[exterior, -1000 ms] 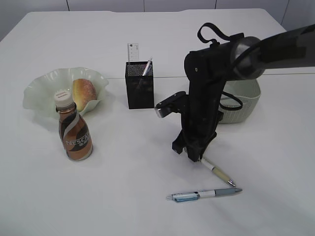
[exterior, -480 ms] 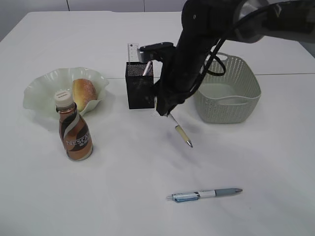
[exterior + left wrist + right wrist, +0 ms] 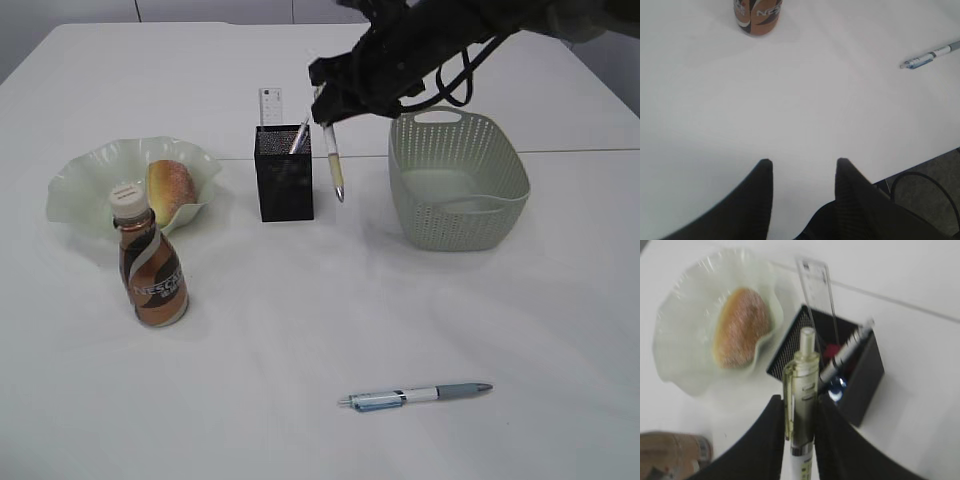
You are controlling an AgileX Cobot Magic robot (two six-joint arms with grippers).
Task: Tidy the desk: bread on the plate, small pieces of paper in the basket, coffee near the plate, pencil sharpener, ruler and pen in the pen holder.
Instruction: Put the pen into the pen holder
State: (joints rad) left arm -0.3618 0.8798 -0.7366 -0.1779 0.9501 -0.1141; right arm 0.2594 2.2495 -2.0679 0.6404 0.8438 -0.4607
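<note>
White table (image 3: 300, 330) meets grey floor (image 3: 940, 200).

bread (image 3: 171, 187) sits on the wavy pale plate (image 3: 80, 180). coffee bottle (image 3: 150, 262) upright just in front of the plate. black mesh pen holder (image 3: 284, 176) right of the plate, holding a ruler (image 3: 270, 106) and a pen. cream pen (image 3: 333, 160) hangs near-vertical just right of the holder. blue pen (image 3: 415, 395) flat on worktop, well in front of the holder. basket (image 3: 460, 180) right of the holder.

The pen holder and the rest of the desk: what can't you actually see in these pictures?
- Pen holder contents: exterior view, its dark mesh walls hide them.
- Basket bottom: exterior view, its near wall blocks it.
- Bottle top: left wrist view, cut off by the edge.
- Ruler markings: right wrist view, blurred.
</note>
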